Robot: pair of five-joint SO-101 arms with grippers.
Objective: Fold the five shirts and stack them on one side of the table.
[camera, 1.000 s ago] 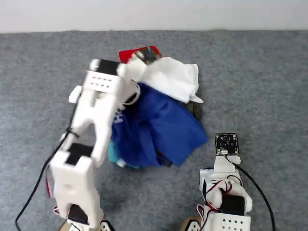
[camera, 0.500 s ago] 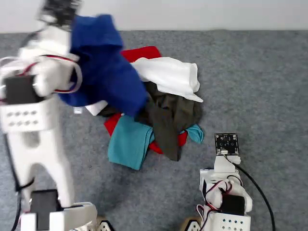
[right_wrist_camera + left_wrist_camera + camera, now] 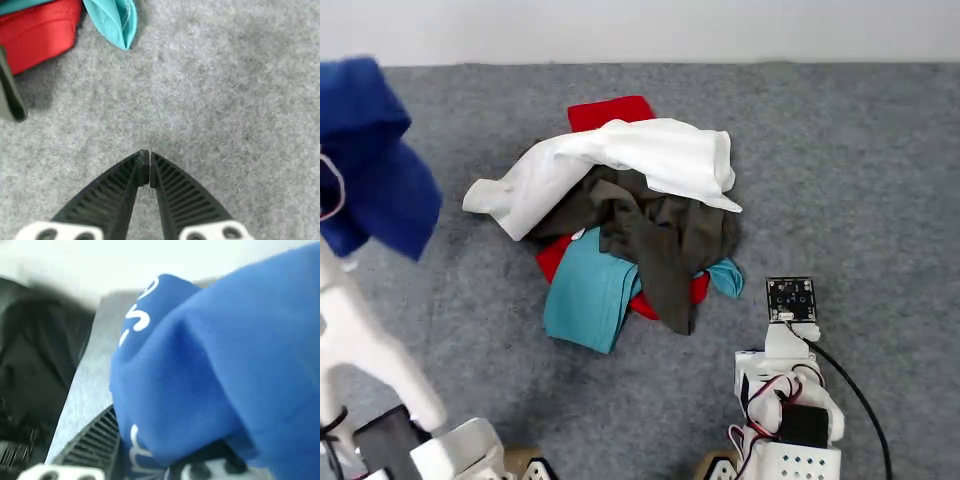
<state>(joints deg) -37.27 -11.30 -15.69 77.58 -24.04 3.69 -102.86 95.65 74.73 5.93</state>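
Grey felt table (image 3: 880, 180); crumpled shirt heap (image 3: 630, 230); blue shirt (image 3: 375, 160) bunched, hanging aloft.

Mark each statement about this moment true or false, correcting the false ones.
1. The blue shirt lies on the pile. False: it hangs from the left arm, lifted clear beside the pile.
2. The white shirt tops the pile. True.
3. The right pincer is shut and empty. True.
4. The red shirt covers the white one. False: the red shirt lies underneath it, peeking out at the edges.
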